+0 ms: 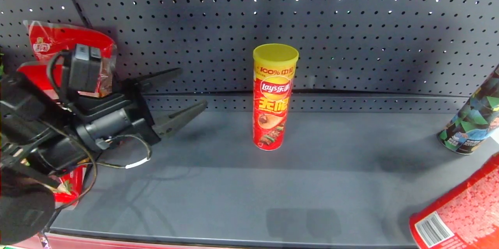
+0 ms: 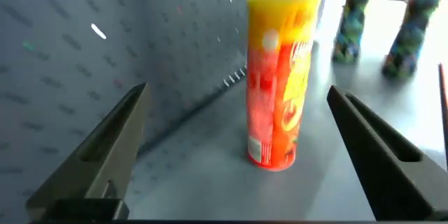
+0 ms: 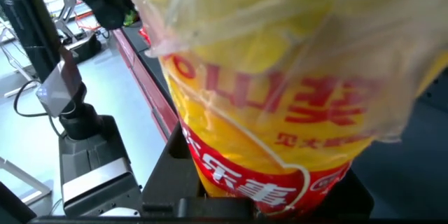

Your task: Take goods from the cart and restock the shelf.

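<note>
The left gripper (image 1: 191, 87) has its fingers (image 1: 183, 114) spread wide with nothing between them. They sit at the middle left of the head view and point across at the red cylindrical crisp can with a yellow lid (image 1: 273, 101), which stands upright and apart from the tips, near the centre of the dark grey metal shelf (image 1: 273, 190). The right gripper (image 3: 259, 206) appears clenched around a second red and yellow crisp can wrapped in clear film (image 3: 280, 112). Dark finger parts (image 3: 175, 178) flank its lower body, though the tips are hidden. It is probably the same red can with a barcode that enters at the lower right corner of the head view (image 1: 456, 218). The step in hand looks like grasping the standing can with the left gripper. The bare stretch to the right of the standing can, between it and the dark patterned tube (image 1: 471, 120) at the right edge, seems the best spot for the second can later. The can should come in upright and low, with its base flat before the fingers let go, since the film may slip and a tall can topples easily. Red snack bags (image 1: 58, 42) lean on the perforated back panel (image 1: 351, 27) at upper left.
</note>
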